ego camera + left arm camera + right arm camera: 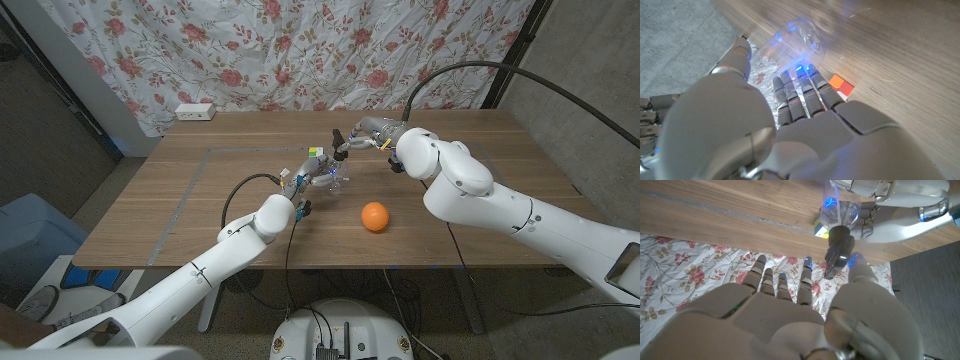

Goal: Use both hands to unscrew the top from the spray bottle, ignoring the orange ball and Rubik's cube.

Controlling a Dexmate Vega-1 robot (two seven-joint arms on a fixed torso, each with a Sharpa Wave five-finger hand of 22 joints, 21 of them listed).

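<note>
Partly hidden behind the left hand [790, 125], the clear spray bottle [790, 42] is grasped by its fingers [807, 85]; right hand [805, 305] fingertips pinch the grey top [839, 247]; Rubik's cube [841, 86] mostly covered.

The right hand [790, 315] reaches toward a clear spray bottle [836, 211] on the wooden table [715, 215], its thumb beside the bottle's grey ribbed top [838, 247], while the left hand [890, 200] holds the bottle and a flowered cloth [690, 265] hangs behind.
</note>
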